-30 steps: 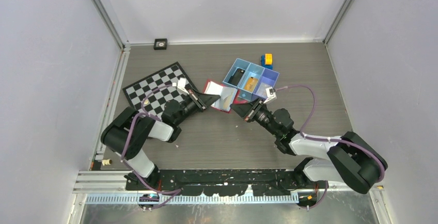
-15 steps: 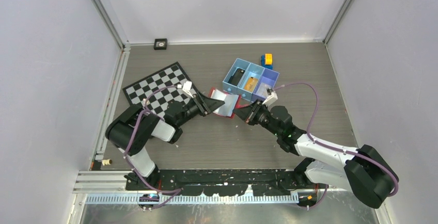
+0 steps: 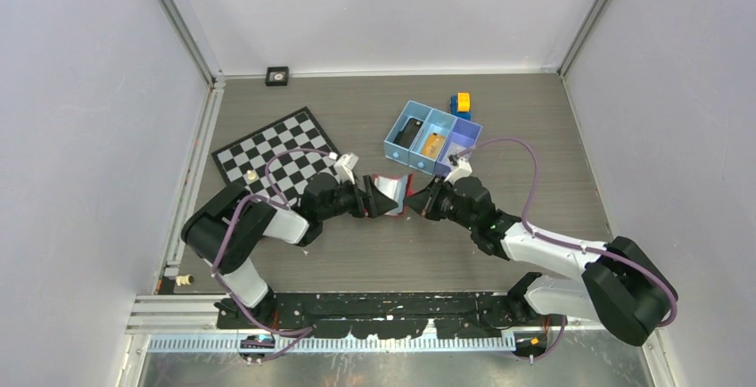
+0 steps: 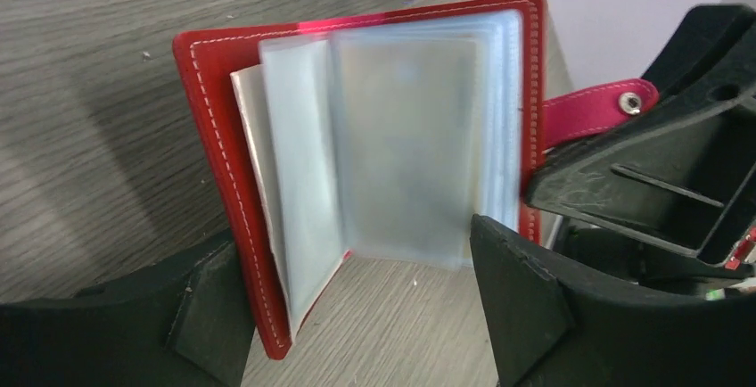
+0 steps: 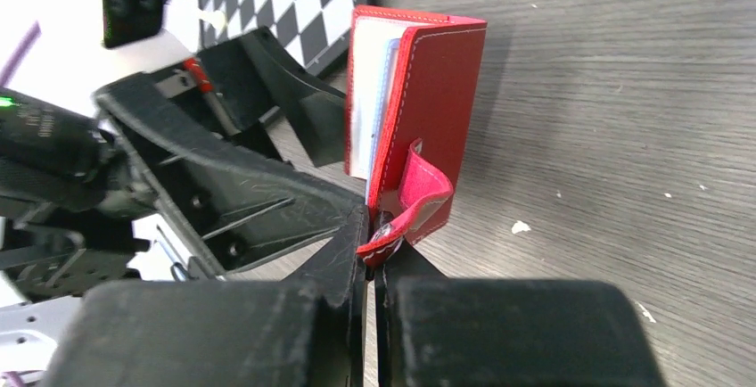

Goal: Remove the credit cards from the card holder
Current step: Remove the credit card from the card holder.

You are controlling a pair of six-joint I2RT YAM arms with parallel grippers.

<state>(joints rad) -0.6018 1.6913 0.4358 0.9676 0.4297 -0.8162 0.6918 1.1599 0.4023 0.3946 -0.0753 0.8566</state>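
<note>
Grey wood-grain desk (image 3: pixel 374 253): the small red folding card holder (image 3: pixel 393 189) stands open at its centre, at 7 o'clock from the blue three-compartment tray (image 3: pixel 396 125).
Right jaws are pinched shut on its cover edge. Left jaws gape wide either side of the cloudy plastic sleeves (image 4: pixel 401 146). The left jaws should probably close on a single card edge while the cover is held steady.

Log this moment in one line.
card holder: open, sleeves fanned | left gripper: open, facing its sleeves | right gripper: shut on card holder's cover edge
</note>
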